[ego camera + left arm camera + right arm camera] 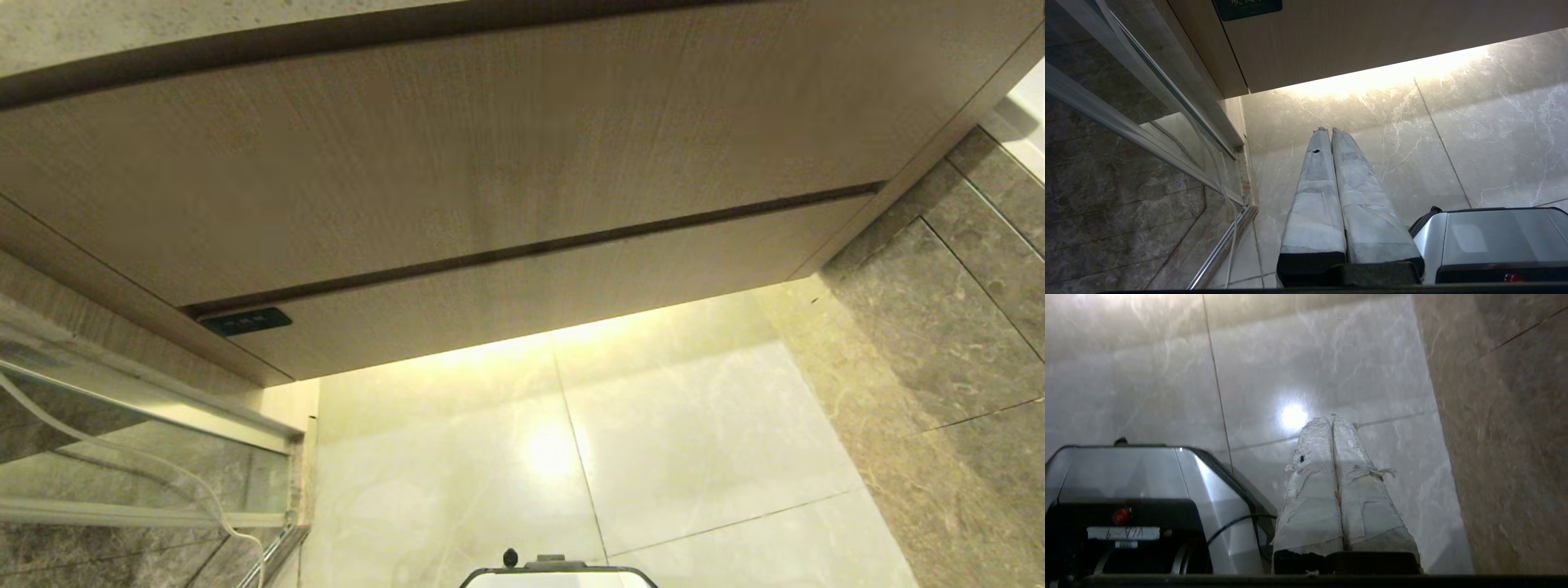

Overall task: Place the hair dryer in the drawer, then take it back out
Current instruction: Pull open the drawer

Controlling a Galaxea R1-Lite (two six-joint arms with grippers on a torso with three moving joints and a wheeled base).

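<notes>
Both claws, the left claw and right claw, are seen pressed closed and empty above the floor below the closed drawer.

Your right end effector hangs over the pale marble floor, its two tape-wrapped fingers pressed together along their whole length, nothing between them. The tape is frayed and peeling along the edges. A bright light reflection sits on the tile just beside the fingertips. The robot's silver and black base fills the corner on one side, with a red button and a black cable. A darker stone wall rises on the other side.
</notes>
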